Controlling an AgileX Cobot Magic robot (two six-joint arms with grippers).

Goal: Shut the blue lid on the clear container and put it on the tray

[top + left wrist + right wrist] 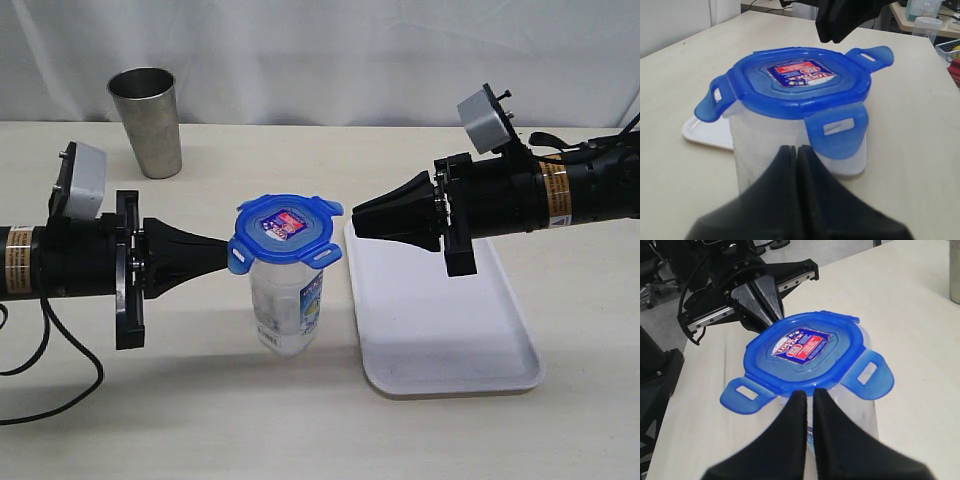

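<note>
The clear container (pixel 285 305) stands on the table just left of the tray (pixel 450 330). The blue lid (pixel 285 230) sits on top of it with its flaps sticking outward. My left gripper (pixel 225 255) is shut with nothing in it, and its tip sits at the lid's left flap. From the opposite side my right gripper (pixel 355 222) is shut and empty, with its tip at the lid's rim (pixel 802 350). The right wrist view shows the container (pixel 860 410) below that rim, and the left wrist view shows its wall (pixel 760 145).
A tapered steel cup (pixel 147 120) stands at the back left. The white tray (pixel 705 131) lies under my right arm, with nothing on it. A black cable (pixel 60 370) trails from the left arm across the front left of the table.
</note>
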